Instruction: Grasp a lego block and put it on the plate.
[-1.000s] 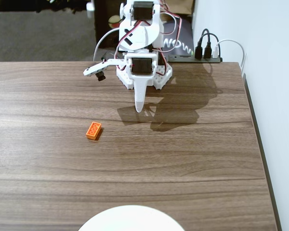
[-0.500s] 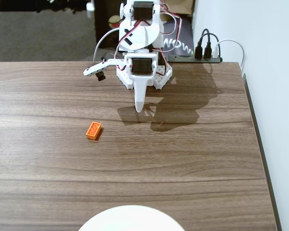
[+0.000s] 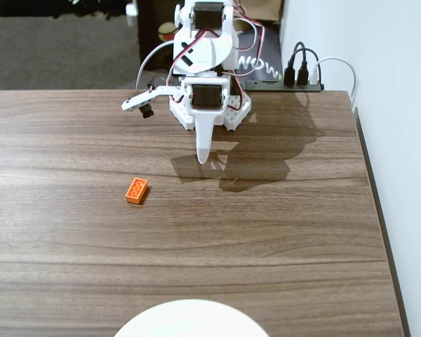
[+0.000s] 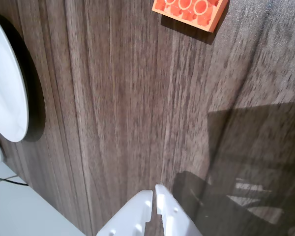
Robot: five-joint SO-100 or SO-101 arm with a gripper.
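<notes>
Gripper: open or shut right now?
Shut. In the wrist view the gripper has its two white fingertips pressed together with nothing between them; the lego block lies apart on the table.

Both views are bright and evenly lit, with sharp focus and no motion blur. In the fixed view the arm (image 3: 205, 77) casts a soft-edged shadow to its right across the tabletop (image 3: 266, 232), so light comes from the left of that view. A pale sheen lies over the wood grain in the foreground. In the wrist view a broad dark shadow fills the lower right, and the plate (image 4: 5, 93) throws a narrow dark rim shadow beside its edge. The pincer (image 4: 154, 195) tips look slightly overexposed.
</notes>
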